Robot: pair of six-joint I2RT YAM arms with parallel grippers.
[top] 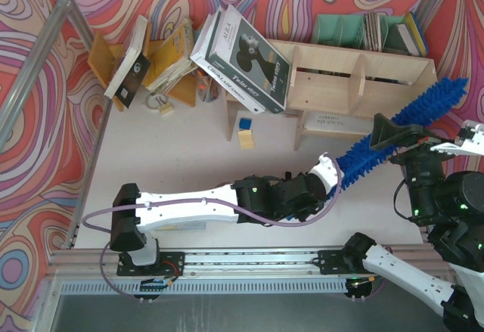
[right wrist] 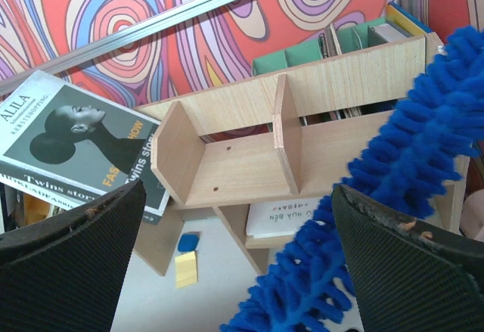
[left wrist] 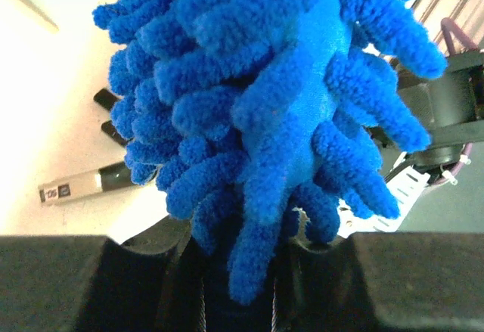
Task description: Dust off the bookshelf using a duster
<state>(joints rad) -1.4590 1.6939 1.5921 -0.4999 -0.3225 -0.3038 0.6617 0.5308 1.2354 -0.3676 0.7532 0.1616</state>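
Note:
The bright-blue fluffy duster (top: 401, 131) slants from the table's middle right up to the right end of the pale plywood bookshelf (top: 355, 75). My left gripper (top: 330, 172) is shut on the duster's lower end. In the left wrist view the duster (left wrist: 287, 97) fills the frame and runs down between my left gripper's (left wrist: 240, 271) jaws. My right gripper (top: 408, 139) is wide open beside the duster's middle. In the right wrist view the duster (right wrist: 393, 181) lies against the right finger of the open right gripper (right wrist: 236, 192), in front of the bookshelf (right wrist: 227, 166).
Large books (top: 242, 60) lean on the shelf's left end. An orange-brown book rack (top: 106, 60) stands back left, a green file holder (top: 355, 29) behind the shelf. Yellow and blue blocks (top: 246, 131) lie by the shelf. A marker pen (left wrist: 83, 184) lies on the table.

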